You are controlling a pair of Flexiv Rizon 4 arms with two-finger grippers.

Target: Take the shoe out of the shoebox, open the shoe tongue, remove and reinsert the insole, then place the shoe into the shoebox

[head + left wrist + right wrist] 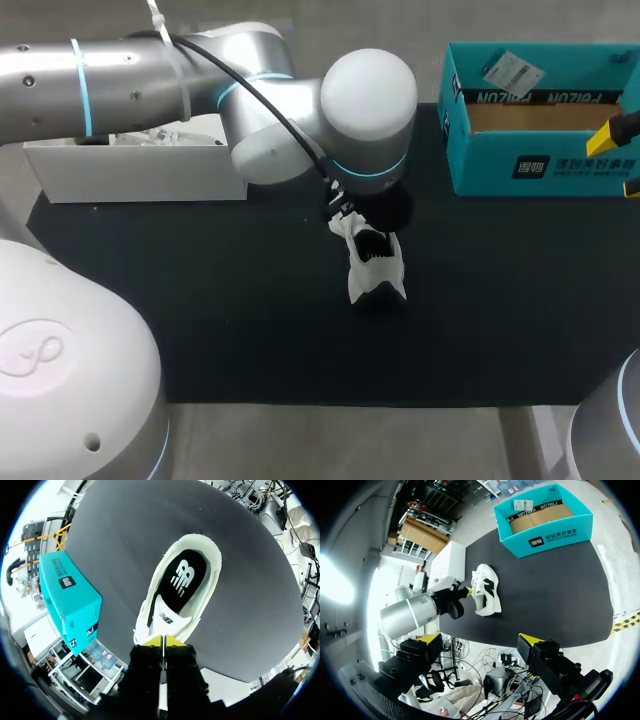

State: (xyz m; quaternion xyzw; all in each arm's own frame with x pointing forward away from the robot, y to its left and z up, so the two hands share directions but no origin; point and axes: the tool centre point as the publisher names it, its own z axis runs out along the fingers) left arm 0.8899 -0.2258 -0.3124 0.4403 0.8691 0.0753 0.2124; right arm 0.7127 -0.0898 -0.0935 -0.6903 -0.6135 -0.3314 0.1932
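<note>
Shoe (375, 265), white, sat on the dark tabletop (200, 320) near its middle, outside the shoebox (545, 170), with its opening turned upward. In the left wrist view a black insole (182, 580) with a white logo lay inside it, and the white tongue (167, 620) lay just ahead of the left tool (163, 641). That tool's two yellow tips were pressed together with only a thin line between them, right at the edge of the tongue. Whether any of the tongue was pinched between them could not be told.

From the head view the left arm (300, 110) came in from the left and reached past the middle. Its large rounded wrist joint hung over the far end of the shoe and hid the tool and the tongue from above. Most of the near part of the shoe showed beside the joint.

The teal shoebox stood open at the far right corner of the tabletop, well apart from the shoe, with brown card showing inside. The right tool (480, 640) was high beside the shoebox, its yellow tips spread wide with nothing between them. In the head view the tips showed at the right edge over the box's near right corner.

A white container (135, 170) stood at the far left of the tabletop, partly covered by the left arm, its contents too hidden to name.
</note>
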